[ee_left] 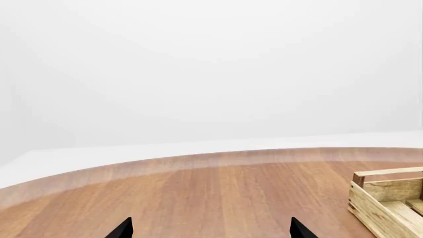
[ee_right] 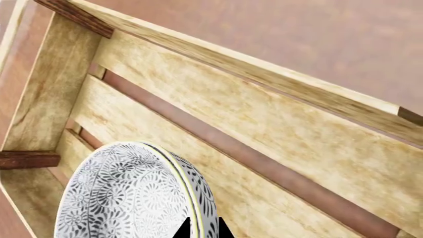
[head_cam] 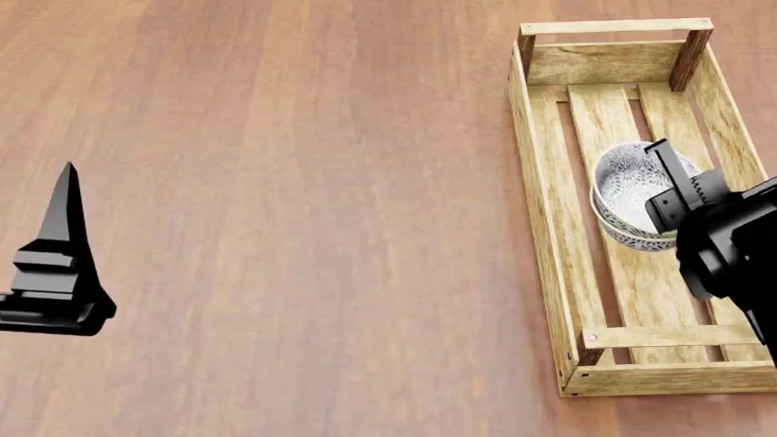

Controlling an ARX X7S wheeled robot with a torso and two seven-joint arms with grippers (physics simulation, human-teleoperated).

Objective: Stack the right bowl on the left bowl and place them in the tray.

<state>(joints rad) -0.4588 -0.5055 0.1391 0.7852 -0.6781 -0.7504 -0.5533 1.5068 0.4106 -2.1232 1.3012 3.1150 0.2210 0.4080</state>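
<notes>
A: Status check. Which step is in hand?

B: Final step, by the look of it. The stacked bowls (head_cam: pixel 631 205) sit inside the tray (head_cam: pixel 543 173), on its slats, roughly mid-length. Head view shows two nested rims, so the stack appears done.

A: Right gripper (head_cam: pixel 671 173) state?

B: Its fingertips straddle the bowl rim on the side nearest the arm. Right wrist view shows the two tips close together with the rim wall between them. Judged clamped on the bowls; no release gap visible yet.

A: Are the bowls seated or hanging?

B: Cannot tell for sure. The lower bowl looks to be at slat level, but contact isn't confirmed from either view.

A: Left gripper (ee_left: pixel 210 229)?

B: Fingers spread apart, nothing between them. It hovers over bare surface (head_cam: pixel 279 182), well apart from the tray; only one tray corner shows in the left wrist view.

A: Next move req'd?

B: Likely: confirm the stack rests on the slats, then part the right gripper fingers and lift straight up, clear of the rim. Risk: the inner finger may drag the top bowl and tilt it. The tray wall is just beside the gripper, so sideways retreat should be avoided.
</notes>
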